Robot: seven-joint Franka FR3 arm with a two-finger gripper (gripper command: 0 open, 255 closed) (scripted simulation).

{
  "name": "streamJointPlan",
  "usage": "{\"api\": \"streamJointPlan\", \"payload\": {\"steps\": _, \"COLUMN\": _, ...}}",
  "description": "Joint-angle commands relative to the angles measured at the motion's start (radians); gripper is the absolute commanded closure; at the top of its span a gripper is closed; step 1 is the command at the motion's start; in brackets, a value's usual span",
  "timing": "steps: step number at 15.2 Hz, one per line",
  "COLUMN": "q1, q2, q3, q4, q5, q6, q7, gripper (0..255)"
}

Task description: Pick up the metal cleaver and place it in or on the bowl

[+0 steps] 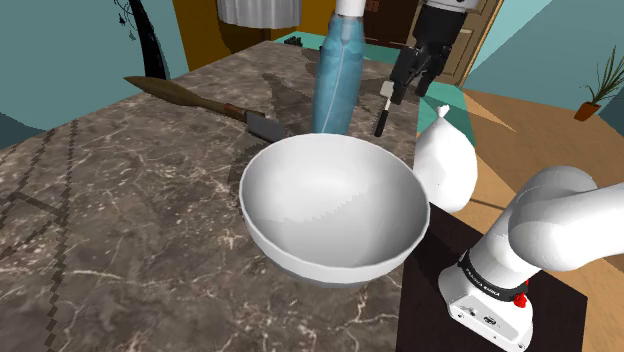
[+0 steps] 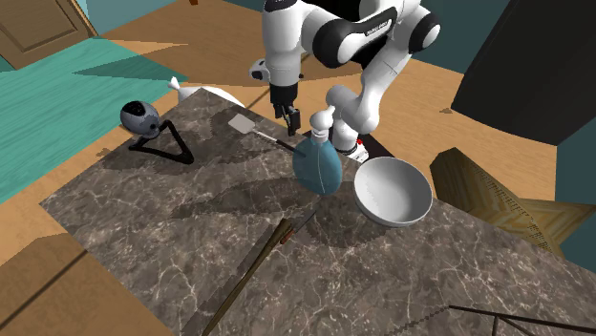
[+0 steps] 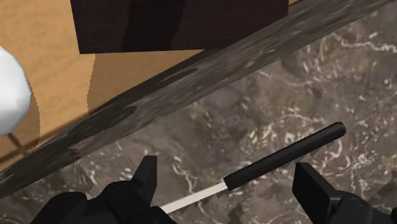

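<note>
White bowl (image 1: 330,250) is nearest in the shoulder view: upright, mouth up, on the dark marbled worktop (image 1: 130,230), close to the edge that faces the stand (image 1: 560,320). The white arm (image 1: 545,220) rises beside the bowl on the shoulder view's right and arches over to the area behind it. A blue translucent bottle (image 1: 338,85) with a white cap stands upright just behind the bowl; whether the two touch cannot be made out. The task item, the cleaver, long and brown-handled with a grey blade, lies flat behind the bowl toward the shoulder view's left, head end nearer the bowl, apart from it. A white teardrop-shaped sack (image 1: 447,160) sits beyond the worktop edge, just past the bowl on the shoulder view's right. A dark ball (image 2: 143,116) on a black triangular frame is well apart from the bowl, across the worktop on the second exterior view's left. A spatula: black handle, thin pale shank, flat pale rectangular blade. It lies flat on the worktop on the far side of the bottle from the bowl, near the worktop edge and clear of the bowl. The gripper (image 3: 228,167) hangs over the spatula's handle, farther from the bowl than the bottle. The fingers (image 3: 143,184) are spread apart with the shank end of the handle showing between them, and they clasp nothing.
</note>
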Motion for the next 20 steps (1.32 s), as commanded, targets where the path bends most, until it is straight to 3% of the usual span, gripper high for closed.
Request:
{"api": "streamJointPlan", "payload": {"steps": 1, "q1": 0.000, "q2": 0.000, "q3": 0.000, "q4": 0.000, "q5": 0.000, "q6": 0.000, "q7": 0.000, "gripper": 0}}
{"api": "streamJointPlan", "payload": {"steps": 11, "q1": 0.076, "q2": 0.294, "q3": 0.162, "q4": 0.251, "q5": 0.041, "q6": 0.030, "q7": 0.080, "gripper": 0}}
{"api": "streamJointPlan", "payload": {"steps": 20, "q1": 0.133, "q2": 0.588, "q3": 0.308, "q4": 0.555, "q5": -0.005, "q6": 0.001, "q7": 0.172, "gripper": 0}}
